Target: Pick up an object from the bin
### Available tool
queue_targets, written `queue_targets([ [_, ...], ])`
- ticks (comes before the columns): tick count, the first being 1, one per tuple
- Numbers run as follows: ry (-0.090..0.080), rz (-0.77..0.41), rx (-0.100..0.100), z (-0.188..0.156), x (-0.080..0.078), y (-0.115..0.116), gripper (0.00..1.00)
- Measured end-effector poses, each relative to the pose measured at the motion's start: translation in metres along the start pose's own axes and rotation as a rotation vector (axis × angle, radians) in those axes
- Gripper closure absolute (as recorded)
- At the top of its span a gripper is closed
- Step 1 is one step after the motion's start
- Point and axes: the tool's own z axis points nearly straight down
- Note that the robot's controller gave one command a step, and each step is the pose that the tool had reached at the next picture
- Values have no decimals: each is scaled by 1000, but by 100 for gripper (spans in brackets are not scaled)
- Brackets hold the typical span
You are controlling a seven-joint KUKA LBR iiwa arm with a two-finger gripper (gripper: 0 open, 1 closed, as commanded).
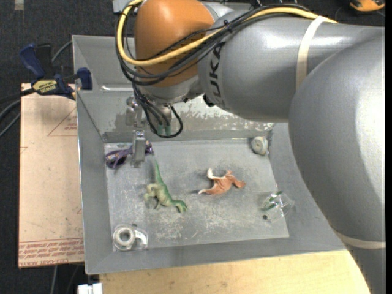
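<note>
Gripper [139, 147] stands low at the far left corner of the bin [92, 164] floor, just beside a small purple object [115, 157], with a green toy dinosaur [162, 193] near it, an orange toy dinosaur [222, 184] mid-floor and a silver ring [126, 237] apart.

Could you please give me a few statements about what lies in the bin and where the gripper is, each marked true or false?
1. The gripper is over the left part of the bin, close beside a purple thing. True.
2. The green dinosaur lies to the right of the orange dinosaur. False: it lies to its left.
3. A silvery ring lies near the bin's front left corner. True.
4. The orange dinosaur is in the gripper. False: it lies on the bin floor, well apart from the gripper.
</note>
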Motion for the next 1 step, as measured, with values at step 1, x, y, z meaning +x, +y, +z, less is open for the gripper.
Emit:
queue_targets([
  [1,-7,5,-1,-6,-2,-2,0],
])
